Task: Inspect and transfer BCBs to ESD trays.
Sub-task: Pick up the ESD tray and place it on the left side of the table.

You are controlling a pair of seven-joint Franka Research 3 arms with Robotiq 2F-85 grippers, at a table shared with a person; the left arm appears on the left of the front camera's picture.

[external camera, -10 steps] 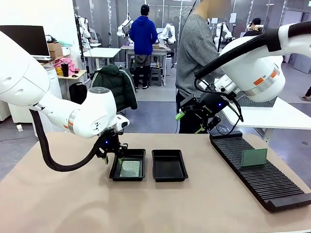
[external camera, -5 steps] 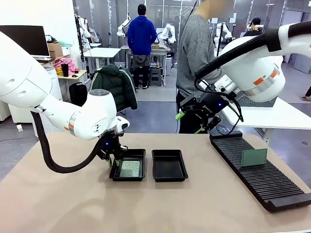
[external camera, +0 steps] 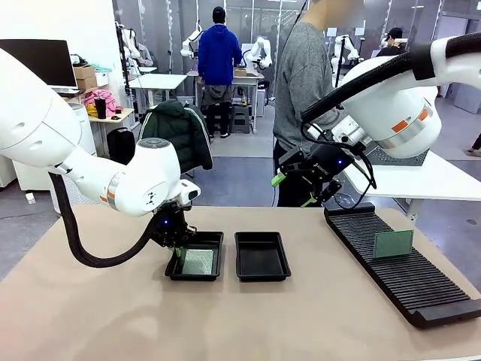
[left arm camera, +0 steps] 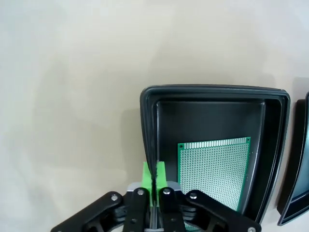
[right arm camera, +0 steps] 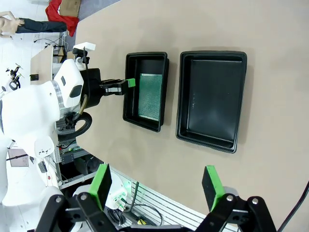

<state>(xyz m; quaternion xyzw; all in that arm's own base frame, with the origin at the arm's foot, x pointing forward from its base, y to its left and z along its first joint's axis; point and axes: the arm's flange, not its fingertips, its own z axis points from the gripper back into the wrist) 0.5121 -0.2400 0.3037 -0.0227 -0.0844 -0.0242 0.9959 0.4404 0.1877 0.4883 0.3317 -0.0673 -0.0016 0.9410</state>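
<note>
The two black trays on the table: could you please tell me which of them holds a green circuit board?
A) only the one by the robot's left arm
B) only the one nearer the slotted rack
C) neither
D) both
A: a green board lies flat in the left tray, while the right tray shows only its bare black floor.

Green BCB (external camera: 200,261) lies flat in left ESD tray (external camera: 193,277) (black twin (external camera: 262,257) just beside).
</note>
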